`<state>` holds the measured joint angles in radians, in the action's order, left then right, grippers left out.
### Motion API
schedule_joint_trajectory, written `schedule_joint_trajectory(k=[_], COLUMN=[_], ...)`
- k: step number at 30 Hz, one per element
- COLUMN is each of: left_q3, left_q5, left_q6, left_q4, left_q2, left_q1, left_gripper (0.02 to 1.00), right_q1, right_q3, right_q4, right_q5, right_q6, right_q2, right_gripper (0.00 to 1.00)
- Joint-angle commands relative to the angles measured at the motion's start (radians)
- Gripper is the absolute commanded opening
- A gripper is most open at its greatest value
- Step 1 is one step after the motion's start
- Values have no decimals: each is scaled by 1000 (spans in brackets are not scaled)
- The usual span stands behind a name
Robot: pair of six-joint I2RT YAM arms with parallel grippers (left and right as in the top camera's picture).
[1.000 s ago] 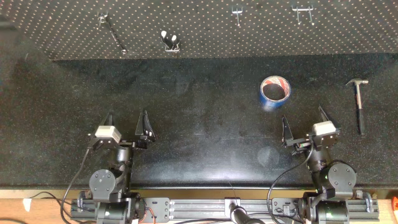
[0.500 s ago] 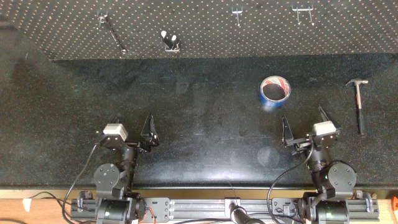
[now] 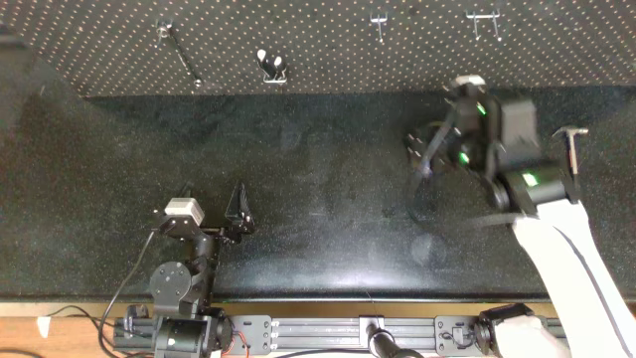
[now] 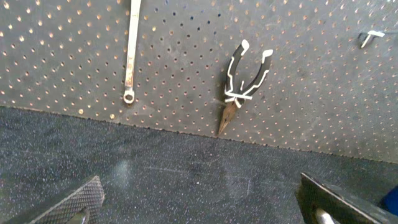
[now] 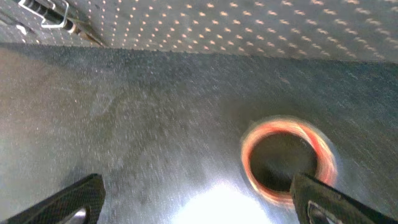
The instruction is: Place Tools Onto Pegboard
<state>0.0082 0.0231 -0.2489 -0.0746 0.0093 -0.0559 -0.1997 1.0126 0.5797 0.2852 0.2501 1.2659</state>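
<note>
Overhead, the right gripper (image 5: 198, 206) hangs spread wide over the tape roll (image 5: 286, 161); the left gripper (image 4: 200, 204), likewise spread, faces pliers (image 4: 243, 82) on the pegboard (image 4: 323, 93).

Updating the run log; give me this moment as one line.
left gripper open near its base | right gripper open by tape roll | wrench, pliers hung on pegboard | hammer on table

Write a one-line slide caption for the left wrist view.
A wrench and pliers hang on the pegboard above the dark table.
</note>
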Motion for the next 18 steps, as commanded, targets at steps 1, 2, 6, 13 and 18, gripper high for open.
schedule_joint_trajectory(k=[1, 2, 6, 13, 18], left_q3=[-3, -3, -3, -3, -3], left_q5=[-11, -11, -11, -11, -11], left_q6=[-5, -5, -5, -5, -5], left_q4=[-8, -8, -8, -8, -8], left_q2=[-6, -6, -6, -6, -6], left_q1=[-3, -3, -3, -3, -3], left_gripper=[996, 996, 996, 996, 996], right_q1=[-72, -72, -72, -95, -113], right_q3=[211, 253, 304, 304, 303], right_q4=[192, 235, 314, 313, 310], right_q5=[-125, -136, -200, -280, -305], right_q6=[24, 43, 128, 130, 69], right_q2=[251, 317, 463, 562, 568], right_gripper=[976, 976, 976, 976, 314])
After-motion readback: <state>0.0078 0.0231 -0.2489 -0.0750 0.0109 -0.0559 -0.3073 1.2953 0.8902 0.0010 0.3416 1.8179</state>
